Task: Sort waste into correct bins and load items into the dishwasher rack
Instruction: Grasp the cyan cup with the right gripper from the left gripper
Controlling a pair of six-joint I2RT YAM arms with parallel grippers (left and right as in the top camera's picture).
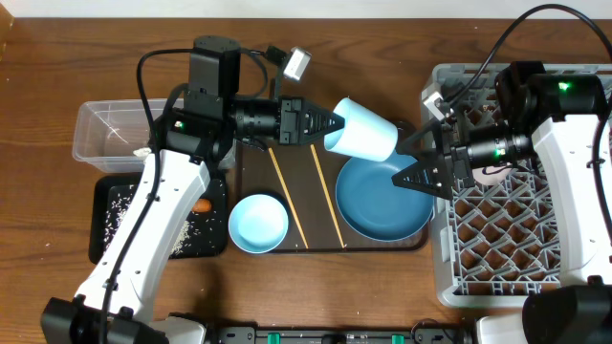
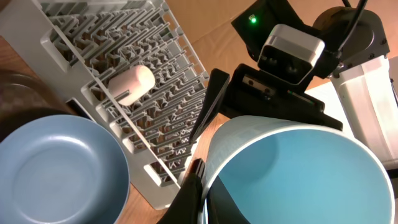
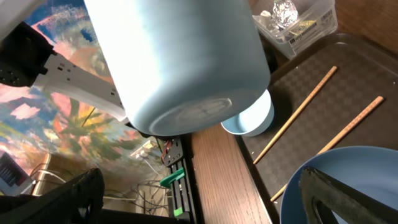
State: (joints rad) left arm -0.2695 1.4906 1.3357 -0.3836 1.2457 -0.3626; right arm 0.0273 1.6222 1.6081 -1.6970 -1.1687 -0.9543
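My left tool [image 1: 330,124] pinches the rim of the light blue cup [image 1: 366,130] and holds it tilted in the air above the brown tray [image 1: 253,177], near the far rim of the blue plate [image 1: 382,201]. My right tool [image 1: 419,160] is spread wide and empty. It sits just beside the cup's base, by the wall of the dishwasher rack [image 1: 516,239] nearest the tray.

I read this as a handover. To do it well, I would:
- bring the right fingers around the cup's wall, one on each side, well apart from the left grip;
- close them firmly before the left lets go;
- keep the cup from dipping onto the plate;
- set it in a free cell of the rack, apart from the pink cup [image 2: 132,84] lying there.
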